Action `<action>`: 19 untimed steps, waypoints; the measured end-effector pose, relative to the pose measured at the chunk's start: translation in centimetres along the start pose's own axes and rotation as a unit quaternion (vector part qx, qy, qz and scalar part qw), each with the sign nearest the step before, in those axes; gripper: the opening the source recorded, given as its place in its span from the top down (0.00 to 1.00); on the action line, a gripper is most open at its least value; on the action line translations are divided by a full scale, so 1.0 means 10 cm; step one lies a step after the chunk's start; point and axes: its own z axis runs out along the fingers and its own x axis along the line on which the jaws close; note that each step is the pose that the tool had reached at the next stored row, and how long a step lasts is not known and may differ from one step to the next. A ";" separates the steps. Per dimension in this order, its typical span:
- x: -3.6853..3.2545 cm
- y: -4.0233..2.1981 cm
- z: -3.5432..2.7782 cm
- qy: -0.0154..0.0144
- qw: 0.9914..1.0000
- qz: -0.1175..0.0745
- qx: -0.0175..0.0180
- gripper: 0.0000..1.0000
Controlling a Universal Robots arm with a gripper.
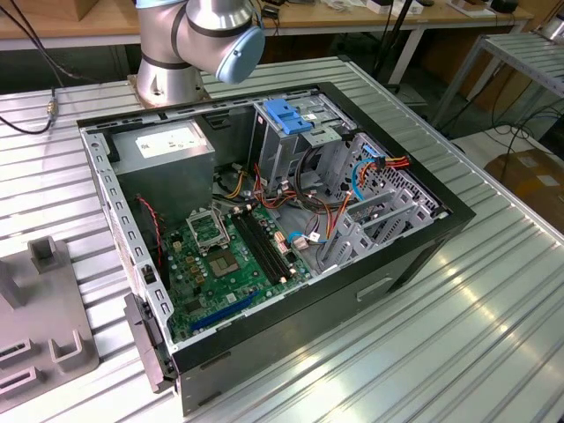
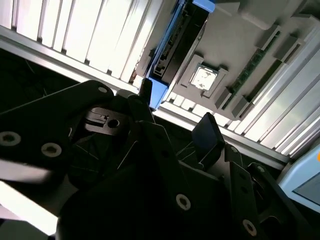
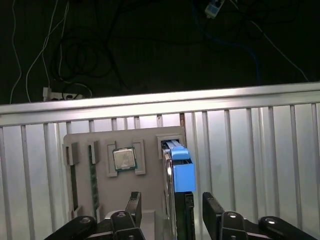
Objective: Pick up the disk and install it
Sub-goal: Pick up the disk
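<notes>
In the first wrist view the jaws are standing apart, flanking the disk [image 3: 182,172], which is sitting on edge in a slot of the grey holder [image 3: 115,190] on the slatted surface [image 3: 260,160]; they seem not to be touching it.

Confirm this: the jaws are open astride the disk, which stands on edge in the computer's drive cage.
Not quite. The disk stands on edge in the grey holder, beside the processor chip, not in the drive cage; the first wrist view shows it. The jaws are open astride it.
</notes>
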 end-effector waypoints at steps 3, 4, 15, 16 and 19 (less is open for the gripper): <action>-0.003 0.004 0.056 0.000 1.000 -0.001 0.000 0.40; -0.003 0.012 0.074 0.000 1.000 -0.002 0.000 0.40; -0.079 0.128 0.682 -0.004 1.000 -0.026 0.000 0.61; -0.079 0.129 0.682 -0.004 1.000 -0.026 0.000 0.61; -0.079 0.129 0.683 -0.004 1.000 -0.026 0.000 0.62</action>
